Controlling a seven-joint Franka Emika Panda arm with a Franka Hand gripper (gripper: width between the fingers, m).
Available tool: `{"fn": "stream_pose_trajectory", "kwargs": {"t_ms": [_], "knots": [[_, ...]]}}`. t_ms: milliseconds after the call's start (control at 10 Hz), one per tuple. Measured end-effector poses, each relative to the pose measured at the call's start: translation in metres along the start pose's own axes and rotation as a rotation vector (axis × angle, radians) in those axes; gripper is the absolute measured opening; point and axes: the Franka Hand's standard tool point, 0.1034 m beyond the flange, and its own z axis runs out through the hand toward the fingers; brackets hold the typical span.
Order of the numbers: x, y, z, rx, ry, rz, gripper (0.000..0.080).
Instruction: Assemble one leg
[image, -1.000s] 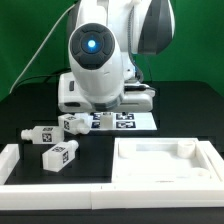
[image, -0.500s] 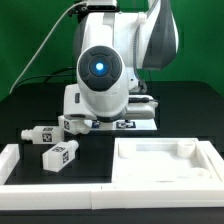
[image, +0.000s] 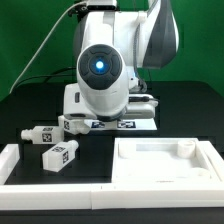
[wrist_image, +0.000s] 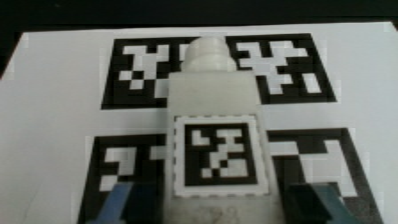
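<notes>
White leg (wrist_image: 217, 135) lies flat on the marker board (wrist_image: 50, 100), tagged face up, stub end pointing away from the gripper (wrist_image: 217, 205). Gripper status: the fingers (wrist_image: 118, 200) are closed on the leg, one on each side of the leg's broad end. The leg is clamped.

Step in hand, in my judgement: gripping this leg to lift it off the board.

Findings for a sound grasp:
- The leg sits close to centred between the fingers.
- Its long axis runs roughly square to the closing line, so I see no call for a wrist correction.
- I would confirm that the fingers are low enough to bear on the side faces rather than the top edges (the wrist view gives no reading of height).
- I would then lift straight up, so the leg does not skid on the board.

In the exterior view the arm (image: 100, 65) stands low over the board and hides this leg. A front leg (image: 60, 155), a leftmost leg (image: 38, 132) and a third leg (image: 72, 124) lie on the black worktop (image: 190, 110) toward the exterior view's left, clear of the grasp. The tabletop piece (image: 165, 160) lies at the front right.
</notes>
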Motion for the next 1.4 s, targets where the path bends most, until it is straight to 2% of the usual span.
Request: {"fn": "stream_pose_trajectory", "kwargs": {"t_ms": [200, 300, 400, 500, 600, 700, 800, 1000, 1100, 1200, 1400], "knots": [[-0.008, -0.020, -0.026, -0.006, 0.021, -0.022, 0.0284], [-0.012, -0.035, -0.050, 0.014, 0.037, -0.036, 0.0284], [-0.010, -0.048, -0.080, 0.053, 0.099, -0.038, 0.0284], [-0.013, -0.057, -0.113, 0.079, 0.183, -0.039, 0.0285], [-0.006, -0.057, -0.128, 0.077, 0.281, -0.058, 0.0285], [0.000, -0.055, -0.132, 0.073, 0.375, -0.062, 0.0285], [-0.003, -0.054, -0.129, 0.070, 0.429, -0.060, 0.0285], [0.000, -0.052, -0.133, 0.062, 0.569, -0.053, 0.0285], [-0.001, -0.053, -0.134, 0.060, 0.598, -0.054, 0.0285], [-0.003, -0.060, -0.162, 0.049, 0.692, -0.071, 0.0285], [-0.005, -0.084, -0.227, 0.062, 0.830, -0.065, 0.0285]]}}
